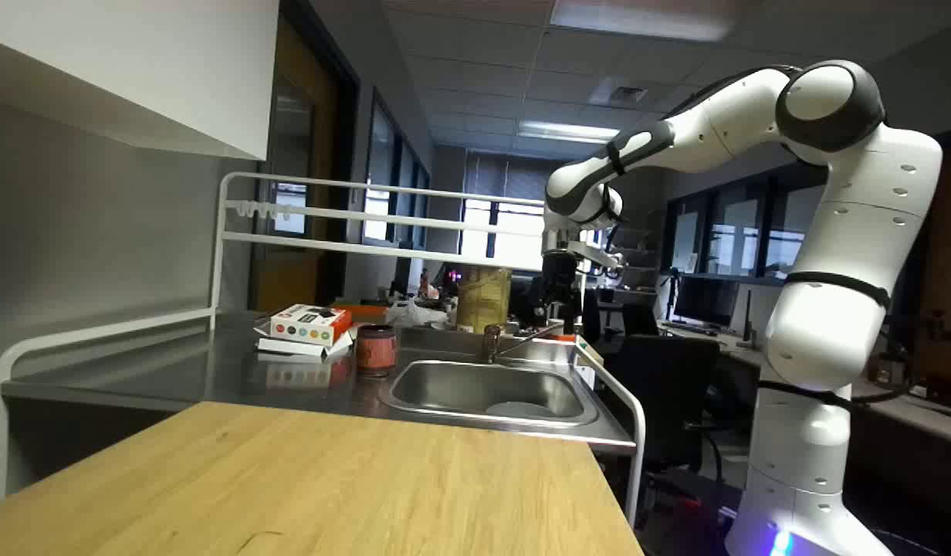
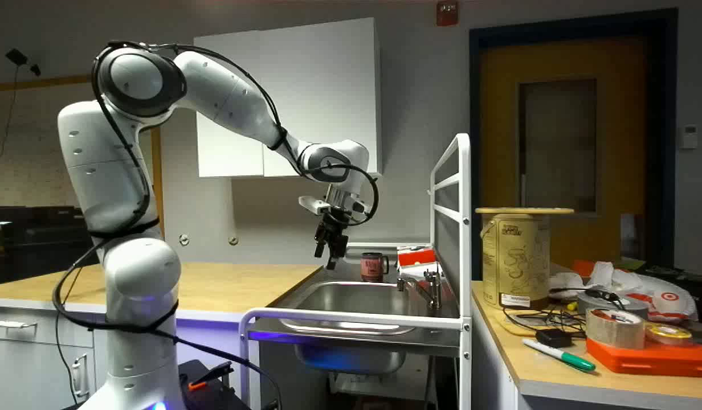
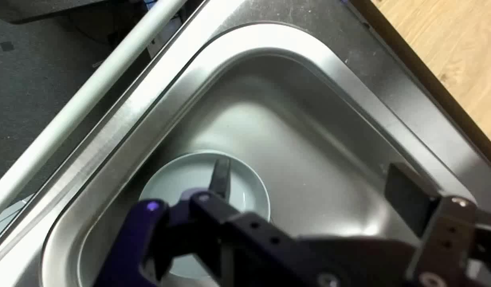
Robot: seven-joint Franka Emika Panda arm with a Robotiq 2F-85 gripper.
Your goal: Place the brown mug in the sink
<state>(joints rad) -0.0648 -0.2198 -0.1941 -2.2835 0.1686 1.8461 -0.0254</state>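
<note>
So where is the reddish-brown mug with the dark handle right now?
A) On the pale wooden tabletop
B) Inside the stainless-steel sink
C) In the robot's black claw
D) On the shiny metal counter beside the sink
D: in both exterior views the reddish-brown mug stands on the shiny metal counter beside the stainless-steel sink, apart from the open black claw.
</note>
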